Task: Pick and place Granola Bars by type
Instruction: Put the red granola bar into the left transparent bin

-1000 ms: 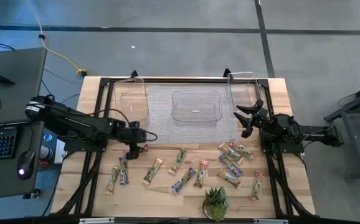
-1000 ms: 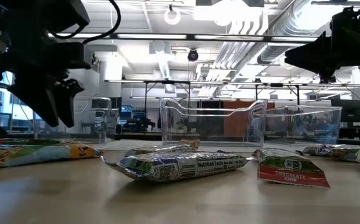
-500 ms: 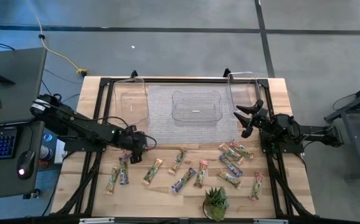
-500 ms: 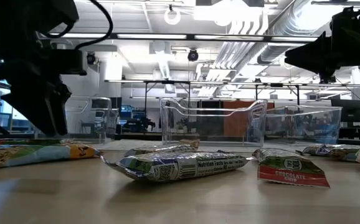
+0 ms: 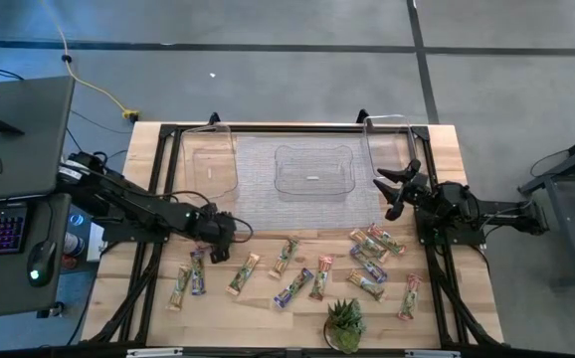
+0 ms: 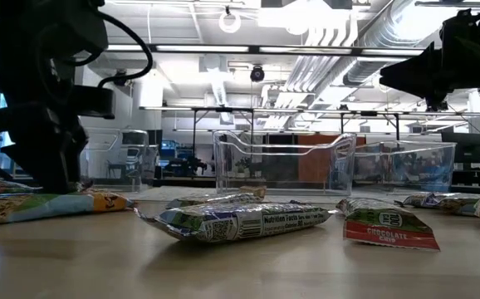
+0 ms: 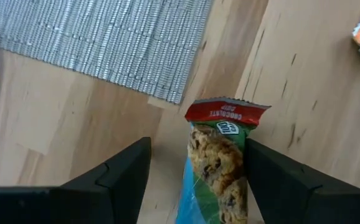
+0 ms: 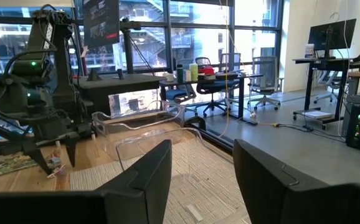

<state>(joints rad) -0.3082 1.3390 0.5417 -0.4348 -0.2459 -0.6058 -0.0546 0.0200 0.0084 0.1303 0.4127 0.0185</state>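
Observation:
Several wrapped Granola Bars lie flat on the wooden table's near half (image 5: 307,273). My left gripper (image 7: 197,142) is open and down at the table, its fingers on either side of a green-and-red bar (image 7: 220,165). That bar's red end (image 7: 227,112) points past the fingertips, and the bar lies close to one finger (image 7: 258,168). In the high view the left gripper (image 5: 217,242) is at the left of the row of bars; in the low view it (image 6: 49,170) stands just above the tabletop. My right gripper (image 5: 392,191) waits open, raised near the right bin (image 8: 202,144).
Three clear plastic bins (image 5: 213,159) (image 5: 314,171) (image 5: 387,149) stand along the far side, on and beside a grey woven mat (image 5: 268,204). A small potted plant (image 5: 344,324) sits at the near edge. A purple-blue bar (image 6: 240,223) and a green-and-red bar (image 6: 389,228) lie nearest the low camera.
My left gripper has come down from above the table to just over its surface, shifting slightly toward the right, and now straddles the green-and-red bar. The bars have stayed where they were.

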